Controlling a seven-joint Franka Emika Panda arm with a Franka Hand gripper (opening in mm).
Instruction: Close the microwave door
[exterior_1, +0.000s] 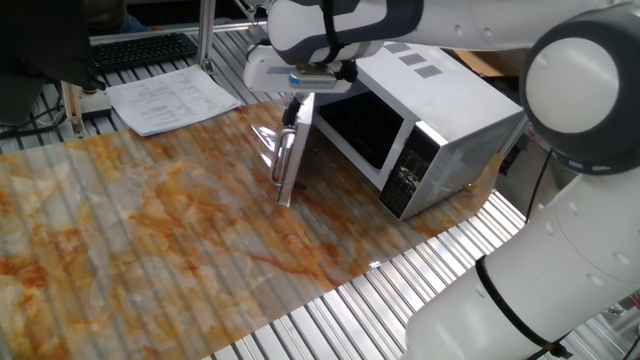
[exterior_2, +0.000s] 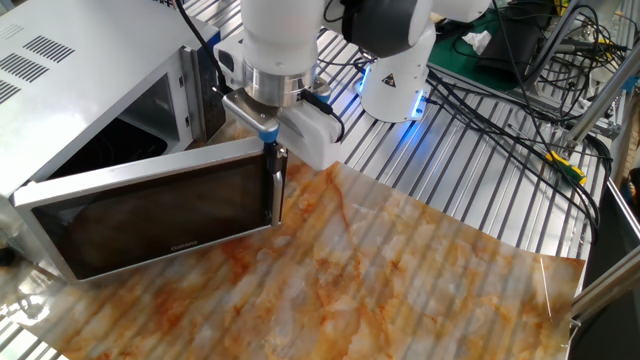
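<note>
The white microwave (exterior_1: 445, 90) stands at the back of the table with its dark cavity showing; it also shows in the other fixed view (exterior_2: 60, 85). The microwave door (exterior_1: 293, 150) stands swung out, seen edge-on, with its silver bar handle (exterior_1: 282, 158) on the outer side. In the other fixed view the door (exterior_2: 150, 220) shows its dark window and the handle (exterior_2: 275, 185) at its free end. My gripper (exterior_1: 300, 100) (exterior_2: 272, 150) points down at the top of the door's free end, by the handle, on the outer side. Its fingers look shut together.
The black control panel (exterior_1: 408, 175) faces the table's near edge. Papers (exterior_1: 170, 95) and a keyboard (exterior_1: 140, 48) lie behind the marble-patterned table top (exterior_1: 150, 230). Cables (exterior_2: 520, 110) and the arm's base (exterior_2: 395, 90) stand on the slatted metal surface.
</note>
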